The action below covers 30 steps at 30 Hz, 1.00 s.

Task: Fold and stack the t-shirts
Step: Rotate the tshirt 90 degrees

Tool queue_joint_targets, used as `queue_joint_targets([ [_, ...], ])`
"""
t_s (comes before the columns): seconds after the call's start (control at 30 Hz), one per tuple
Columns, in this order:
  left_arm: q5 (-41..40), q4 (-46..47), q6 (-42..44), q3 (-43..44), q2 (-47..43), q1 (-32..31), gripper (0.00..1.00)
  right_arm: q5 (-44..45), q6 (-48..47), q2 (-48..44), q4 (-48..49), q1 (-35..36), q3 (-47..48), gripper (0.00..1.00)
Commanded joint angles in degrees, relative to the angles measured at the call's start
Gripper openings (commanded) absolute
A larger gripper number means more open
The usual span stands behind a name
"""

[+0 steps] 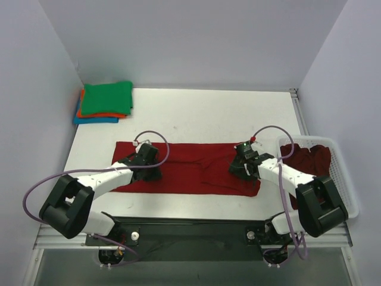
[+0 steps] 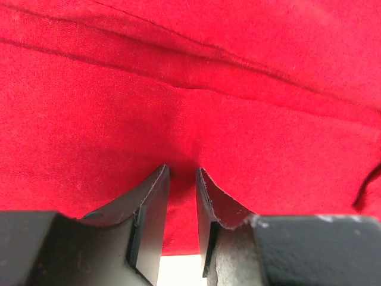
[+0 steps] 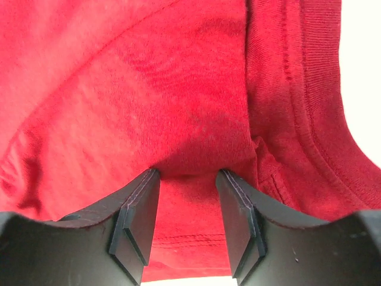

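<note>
A dark red t-shirt [image 1: 196,168] lies on the white table, folded into a long strip running left to right. My left gripper [image 1: 147,162] rests on its left part and my right gripper [image 1: 243,164] on its right part. In the left wrist view the red cloth [image 2: 190,89] fills the frame; the left gripper [image 2: 183,168] touches it with its jaws a narrow gap apart and nothing between the pads. In the right wrist view the right gripper [image 3: 189,173] stands wider open, tips pressed on the shirt [image 3: 149,89] near a stitched hem.
At the back left corner sits a stack of folded shirts: green [image 1: 107,98] on top, orange [image 1: 98,113] below, blue [image 1: 89,120] at the bottom. A white slotted basket [image 1: 348,185] at the right edge holds crumpled dark red shirts [image 1: 309,156].
</note>
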Motion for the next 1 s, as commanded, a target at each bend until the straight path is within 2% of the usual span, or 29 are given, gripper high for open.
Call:
queue_joint_targets([
  [0.0,-3.3,1.7,1.1,-0.5,2.3,-2.0,0.35,-2.7,0.4,5.9,2.5,-3.3,0.1,0.44],
  [0.13,-4.6,1.6,0.8,-1.6,1.5,-5.6,0.35,-5.1,-2.2,12.0,2.7,-8.1,5.7,0.44],
  [0.23,-4.5,1.8,-1.6,-2.2,2.0,-10.5,0.35,-8.0,-5.2,18.8,-0.5,-10.6,14.9,0.44],
  [0.3,-3.8,2.6,-3.7,-1.8,3.4,-14.2,0.35,-9.1,-8.4,23.2,-4.5,-11.4,24.9,0.44],
  [0.37,-3.2,4.6,-5.4,-1.1,5.2,-18.2,0.35,-11.6,-10.6,31.8,-8.5,-12.5,33.6,0.44],
  [0.4,-2.9,5.7,-6.9,0.3,7.4,-19.6,0.35,-12.1,-12.3,34.8,-12.6,-12.7,42.1,0.45],
  [0.47,-1.8,9.2,-8.3,2.6,10.5,-24.3,0.35,-15.3,-14.0,43.2,-17.1,-12.6,50.3,0.45],
  [0.5,-1.1,10.2,-8.6,6.6,14.4,-25.7,0.35,-16.6,-14.9,45.5,-20.4,-12.6,58.3,0.45],
  [0.63,2.8,12.1,-6.9,18.9,23.9,-29.2,0.36,-16.5,-21.0,55.3,-26.4,-12.0,74.4,0.48],
  [0.73,5.3,11.1,-4.0,24.9,26.0,-28.2,0.41,-15.0,-23.6,54.6,-27.5,-12.2,78.1,0.54],
  [0.8,3.9,8.8,-1.1,26.5,23.9,-27.4,0.43,-11.7,-24.9,51.7,-27.5,-12.2,76.9,0.60],
  [0.87,2.4,7.6,1.3,24.9,21.2,-25.8,0.50,-8.4,-25.1,46.6,-27.3,-12.3,74.3,0.62],
  [0.97,-0.9,5.7,6.1,19.5,14.9,-23.9,0.52,-3.6,-24.0,39.9,-26.6,-11.9,69.0,0.64],
])
